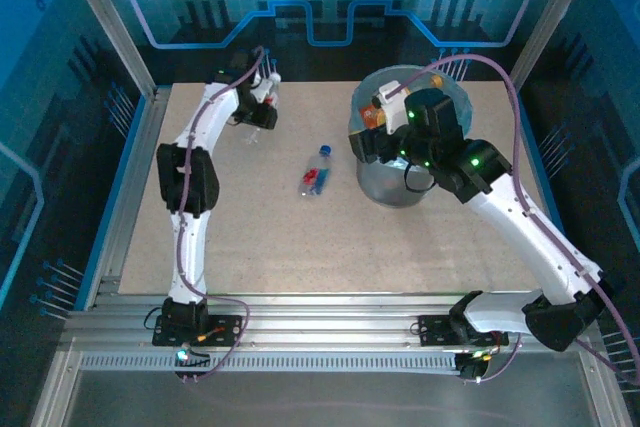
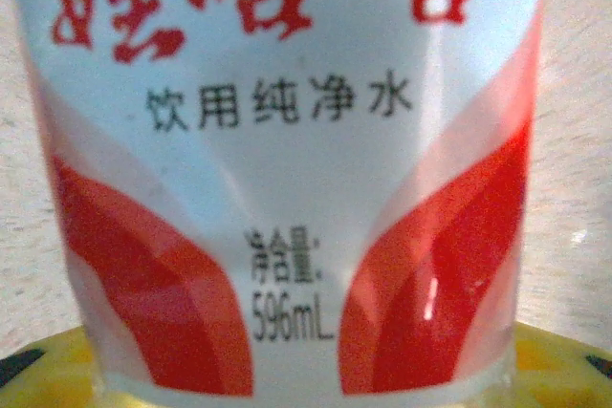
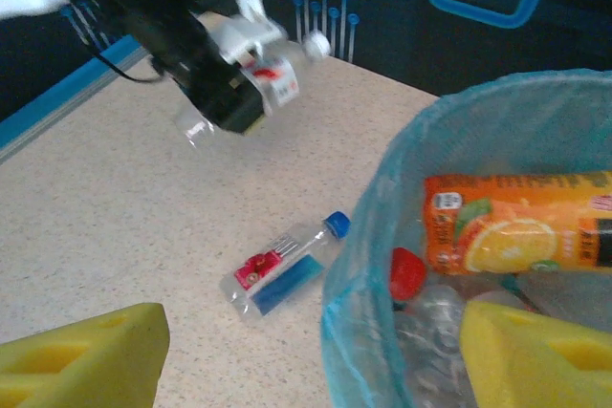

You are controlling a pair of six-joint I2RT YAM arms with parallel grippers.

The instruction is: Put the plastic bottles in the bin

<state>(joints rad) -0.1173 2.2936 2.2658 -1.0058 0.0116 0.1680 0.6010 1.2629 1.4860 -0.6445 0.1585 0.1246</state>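
Left end effector closed on a clear bottle with a white-and-red label, over the far left part of the tabletop. From the left wrist, label right up against the lens: red characters across the top, black print below, red swooshes at either side, yellow pad corners just visible at the bottom edge. From the right wrist, same bottle tilted in the black jaws, white cap toward the far edge, clear base toward the near left; lifted or touching the tabletop, impossible to tell. Right end effector open, yellow pads wide apart with nothing gripped between them, hovering over the rim of the bin. Bin round and grey, lined with a translucent light-blue bag, on the right part of the tabletop, well apart from the left end effector. Inside the bin: an orange-labelled bottle lying on its side on top, a red cap just beside it, crumpled clear plastic lower down. On the open tabletop between the two arms, near the bin's left side but apart from it: one more bottle lying flat, blue cap pointing toward the far edge, red patch on its label.
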